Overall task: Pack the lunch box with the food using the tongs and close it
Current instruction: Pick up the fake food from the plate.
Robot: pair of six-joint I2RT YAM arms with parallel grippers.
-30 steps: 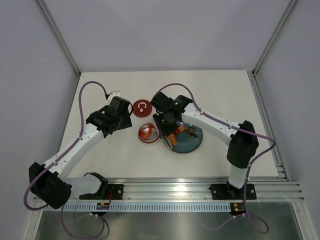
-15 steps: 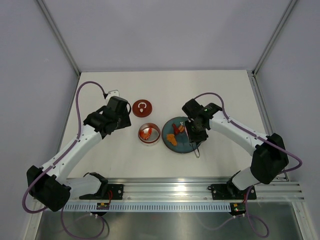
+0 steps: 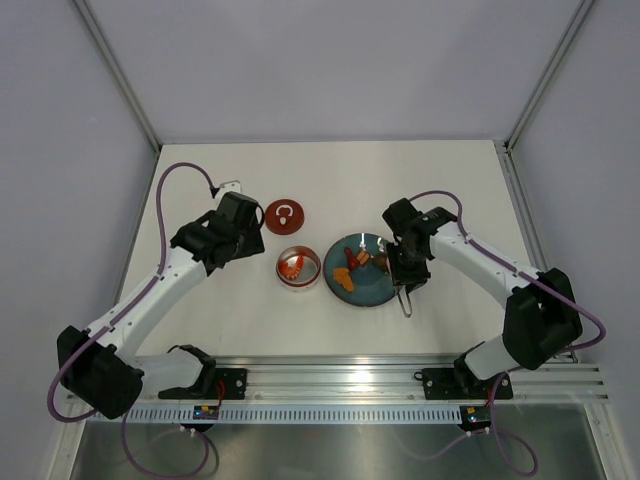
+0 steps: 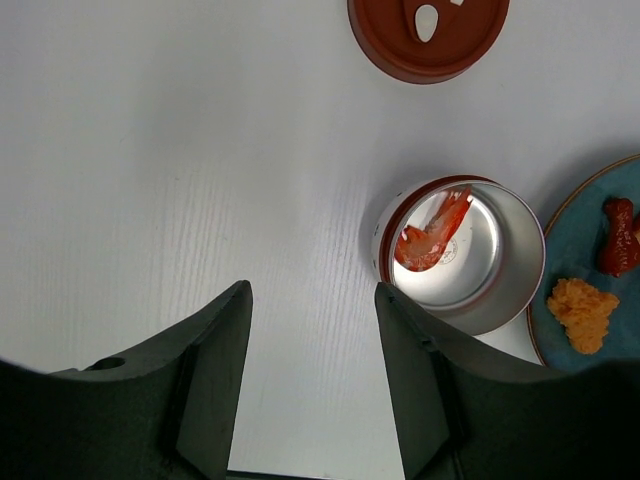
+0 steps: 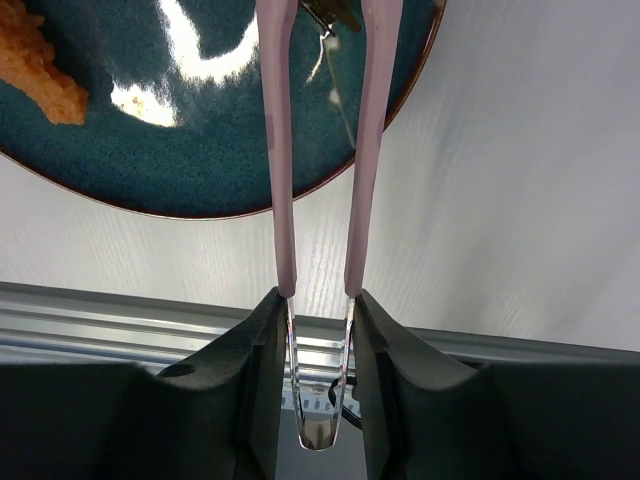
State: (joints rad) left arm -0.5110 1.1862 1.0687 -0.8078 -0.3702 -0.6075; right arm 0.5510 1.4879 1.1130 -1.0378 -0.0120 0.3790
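White tabletop inside grey walls carries everything for this job. Your right fingers [image 5: 255, 370] are clamped on the tongs [image 5: 283, 180] near their hinge end. They squeeze the two pink arms partway together, so the long tips reach out over the teal plate [image 5: 200, 140]. Those tips run out of the wrist view, so you cannot tell whether they hold anything. Gripping so far back probably buys reach at some cost in pinch control.

On the plate lie an orange piece [image 3: 343, 281], a red piece [image 3: 349, 260] and a dark brown piece [image 3: 381, 262]. The lunch box [image 4: 385, 245] stands open just left of the plate, close enough for short carries, with one shrimp-like piece [image 4: 430, 235] inside. Its lid [image 4: 395, 45] lies apart, farther back. Your left fingers [image 4: 215, 380] hang apart and empty above the tabletop near the box, likely waiting for the lid.
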